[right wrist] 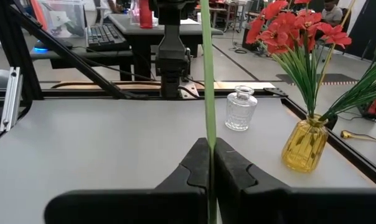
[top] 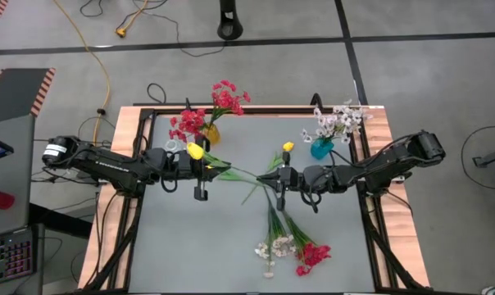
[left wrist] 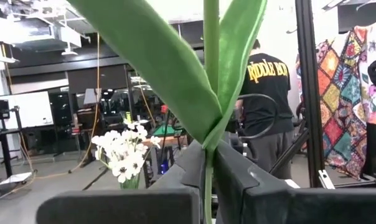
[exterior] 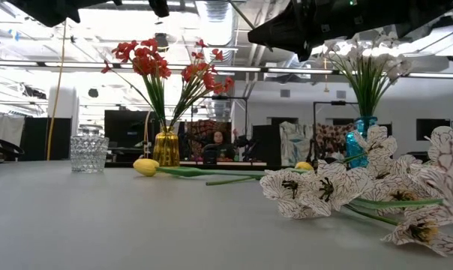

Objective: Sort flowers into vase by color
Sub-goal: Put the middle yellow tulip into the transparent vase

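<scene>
Yellow tulips [top: 197, 151] on long green stems lay across the grey table [top: 182, 246], and another was pinched in the air: the left gripper [top: 200, 193] had its jaws shut on the stem, the right gripper [top: 279, 203] on the same stem. Red sprays filled the amber vase [top: 210, 133]; white blossoms filled the blue vase [top: 321, 149]; the clear vase [right wrist: 240, 109] stood empty. Loose white and red sprays [top: 292, 248] lay near the front edge. Leaves blocked much of the left wrist view.

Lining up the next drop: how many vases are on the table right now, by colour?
Amber vase: 1
Teal vase: 1
Clear glass vase: 1
Total: 3
</scene>
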